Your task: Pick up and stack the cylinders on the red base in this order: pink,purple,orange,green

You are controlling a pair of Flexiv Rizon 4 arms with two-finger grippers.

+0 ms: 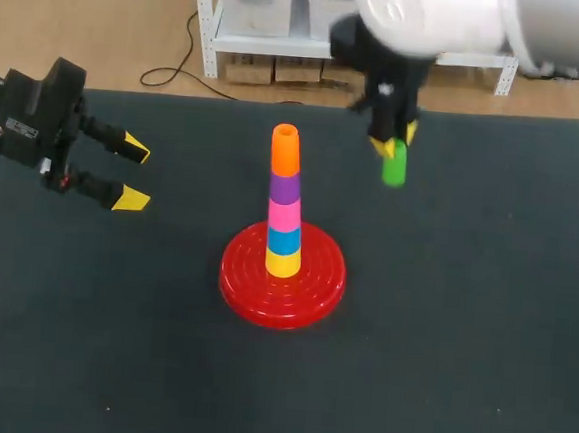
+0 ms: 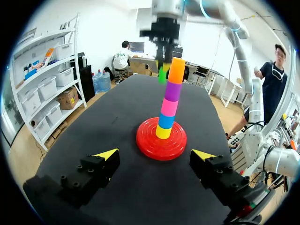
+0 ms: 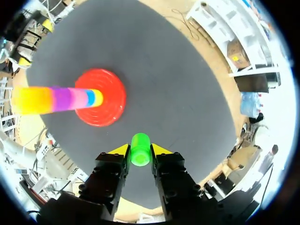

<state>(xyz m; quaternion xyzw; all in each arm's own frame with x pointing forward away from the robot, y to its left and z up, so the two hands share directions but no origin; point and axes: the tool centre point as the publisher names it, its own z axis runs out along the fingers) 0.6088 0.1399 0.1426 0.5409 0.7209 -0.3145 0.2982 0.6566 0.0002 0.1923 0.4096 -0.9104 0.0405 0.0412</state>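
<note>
On the red base (image 1: 308, 296) (image 2: 150, 143) (image 3: 110, 110) stands a stack of cylinders: yellow, blue, pink (image 1: 285, 214), purple (image 1: 285, 187) and orange (image 1: 286, 149) on top. The stack also shows in the left wrist view with its orange cylinder (image 2: 176, 70) uppermost. My right gripper (image 1: 389, 144) (image 3: 139, 149) is shut on the green cylinder (image 1: 395, 166) (image 3: 140, 148) and holds it in the air, behind and to the right of the stack. My left gripper (image 1: 132, 174) (image 2: 157, 154) stands open at the table's left, with nothing between its fingers.
The dark table (image 1: 462, 320) carries nothing else around the base. Its far edge runs just behind the right gripper.
</note>
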